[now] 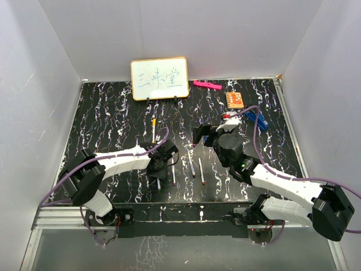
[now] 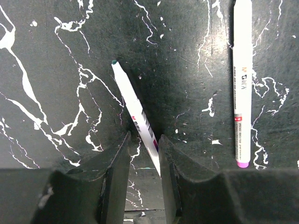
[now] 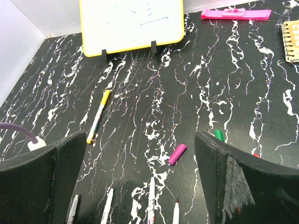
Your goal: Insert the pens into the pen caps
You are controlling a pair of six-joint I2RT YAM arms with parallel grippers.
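My left gripper [image 2: 145, 140] is down at the table, its jaws a little apart around a white pen [image 2: 133, 105] with a dark green tip. The pen lies against the right finger [image 2: 170, 177] with a gap to the left finger. A second pen [image 2: 242, 79] with a purple end lies to the right. From above, the left gripper [image 1: 159, 162] is over the pen row [image 1: 192, 165]. My right gripper [image 3: 140, 137] is wide open and empty, above a purple cap [image 3: 177, 154] and a green cap [image 3: 218, 135]. A yellow-capped pen [image 3: 99, 116] lies apart.
A small whiteboard [image 1: 159, 79] stands at the back. A flat pink bar [image 1: 207, 85] and an orange notebook [image 1: 234, 100] lie at the back right. A blue thing [image 1: 254, 118] lies beside the right arm. White walls surround the black marbled table [image 1: 113, 113].
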